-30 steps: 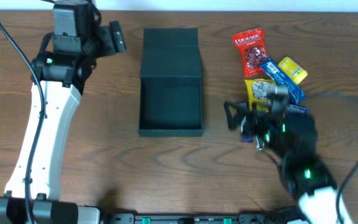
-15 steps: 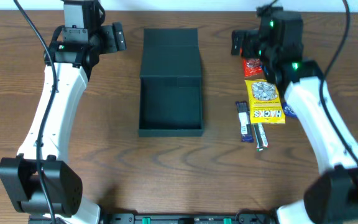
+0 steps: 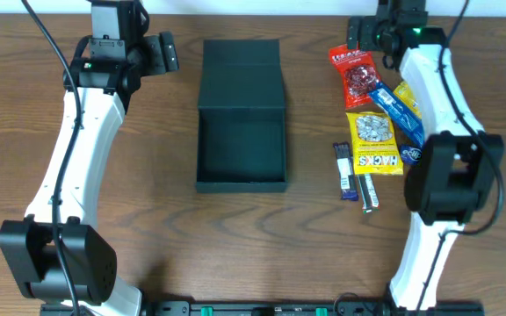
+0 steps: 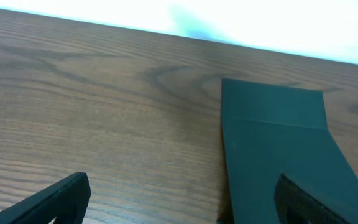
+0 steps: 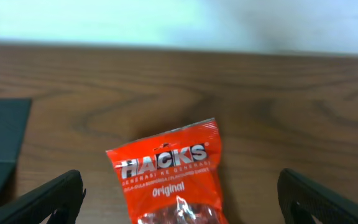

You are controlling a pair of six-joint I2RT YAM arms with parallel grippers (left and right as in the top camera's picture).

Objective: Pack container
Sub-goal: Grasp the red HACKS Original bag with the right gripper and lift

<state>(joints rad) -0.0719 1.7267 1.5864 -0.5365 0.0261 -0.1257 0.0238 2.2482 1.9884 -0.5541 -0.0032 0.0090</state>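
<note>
The container [image 3: 242,149], a dark matte box, lies in the middle of the table with its flap lid [image 3: 240,75] laid back toward the far edge and nothing inside. My left gripper [image 3: 165,53] hovers open to the left of the lid. In the left wrist view the lid [image 4: 278,149] lies under my right finger. My right gripper [image 3: 357,35] stands open at the far edge, above the red Hacks packet [image 3: 351,75]. The right wrist view shows that packet [image 5: 173,180] between my spread fingertips [image 5: 48,199], flat on the wood.
Right of the box lie a yellow Hacks packet [image 3: 374,140], a blue packet [image 3: 398,110], a small yellow packet [image 3: 415,96] and two dark bars [image 3: 345,171]. The right arm [image 3: 442,167] stretches over the right side of this pile. The table's far edge is just behind both grippers.
The right arm swung from the near right of the table up to the far edge above the red packet. The left arm shifted slightly early on, then stayed still.
</note>
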